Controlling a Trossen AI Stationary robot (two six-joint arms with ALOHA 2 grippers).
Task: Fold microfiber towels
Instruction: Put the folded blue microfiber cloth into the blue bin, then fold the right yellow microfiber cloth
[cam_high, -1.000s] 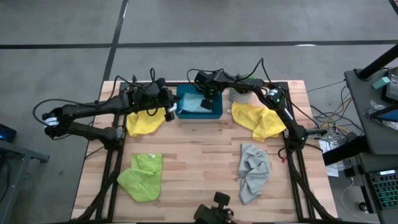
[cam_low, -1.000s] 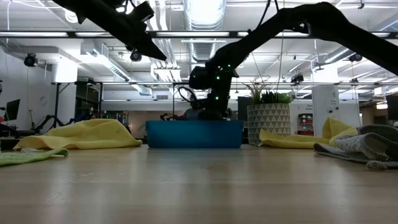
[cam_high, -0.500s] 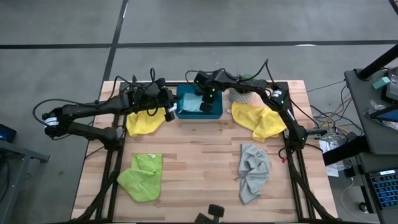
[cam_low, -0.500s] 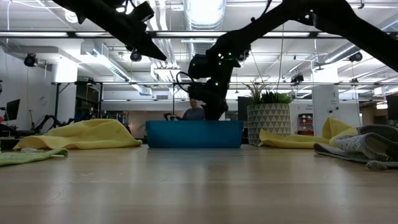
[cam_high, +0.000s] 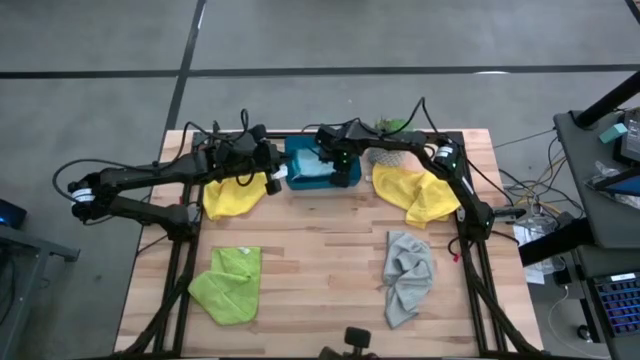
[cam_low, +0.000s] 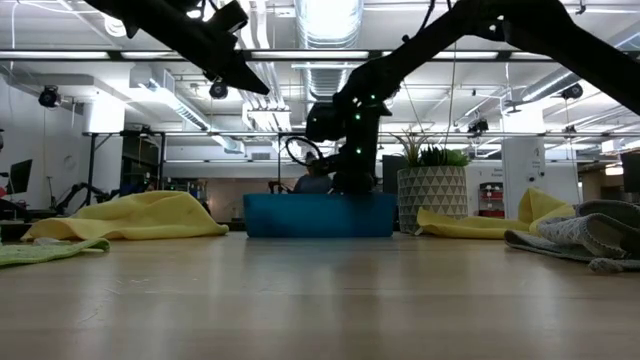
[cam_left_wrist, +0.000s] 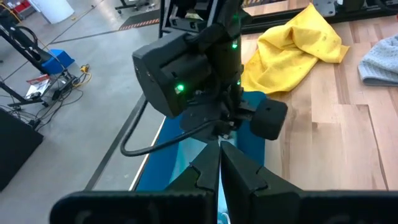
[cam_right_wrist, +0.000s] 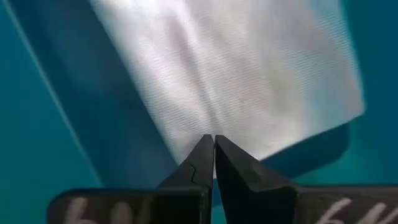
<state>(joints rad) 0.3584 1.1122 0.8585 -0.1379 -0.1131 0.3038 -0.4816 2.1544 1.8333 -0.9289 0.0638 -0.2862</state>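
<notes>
A folded light blue towel (cam_high: 312, 168) lies flat in the teal tray (cam_high: 300, 185) at the table's far middle. My right gripper (cam_right_wrist: 214, 144) is shut and reaches down into the tray (cam_low: 300, 215), its tips at the towel (cam_right_wrist: 236, 68). My left gripper (cam_left_wrist: 219, 158) is shut and empty, raised above the tray's left end (cam_high: 272, 180). Two yellow towels (cam_high: 232, 197) (cam_high: 415, 192), a lime green one (cam_high: 230, 283) and a grey one (cam_high: 408, 275) lie crumpled on the table. My right gripper has its shut fingertips (cam_right_wrist: 200, 158) down on the light blue towel close to one edge (cam_right_wrist: 186, 140), coming from above. The towel lies flat on the tray floor. Whether any cloth is caught between the fingers I cannot tell.
A potted plant (cam_high: 385, 152) stands just right of the tray, behind the right yellow towel (cam_low: 500, 222). The grey towel (cam_low: 580, 235) and the green towel (cam_low: 40, 250) lie nearer the front. Bare wood lies between them in the table's middle.
My right gripper has moved a little toward the table's near edge inside the tray, staying shut. The teal tray has slid slightly toward the table's right edge.
</notes>
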